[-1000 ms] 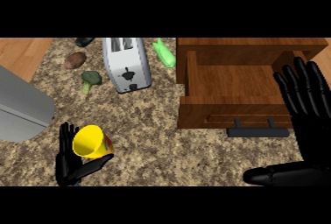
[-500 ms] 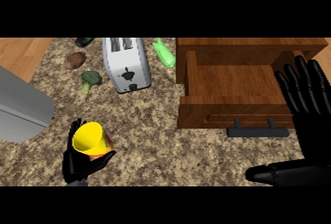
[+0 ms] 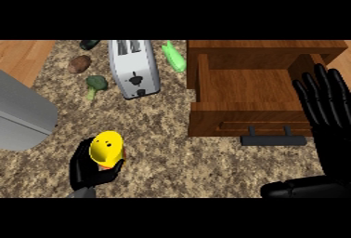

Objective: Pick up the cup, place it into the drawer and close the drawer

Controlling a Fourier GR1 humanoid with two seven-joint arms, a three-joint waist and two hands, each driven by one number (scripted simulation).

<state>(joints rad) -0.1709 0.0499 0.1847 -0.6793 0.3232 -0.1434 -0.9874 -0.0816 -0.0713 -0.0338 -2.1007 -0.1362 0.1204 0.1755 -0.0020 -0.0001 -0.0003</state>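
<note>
A yellow cup (image 3: 107,147) is held above the speckled counter at the lower left, tipped so its open mouth faces up toward me. My left hand (image 3: 87,168) is curled round it from below and the side. The wooden drawer (image 3: 255,93) stands pulled open at the upper right, its inside bare and its dark handle (image 3: 273,140) at the front. My right hand (image 3: 329,109) rests open over the drawer's right edge, fingers straight and pointing up.
A silver toaster (image 3: 134,68) lies at the top centre. Beside it are a green pepper (image 3: 174,57), a broccoli floret (image 3: 95,83), a brown potato (image 3: 80,64) and a dark item (image 3: 89,44). A grey metal basin (image 3: 21,114) fills the left edge.
My left hand has lifted the cup and carried it a little to the right, its open mouth still showing. The right hand has stayed where it was.
</note>
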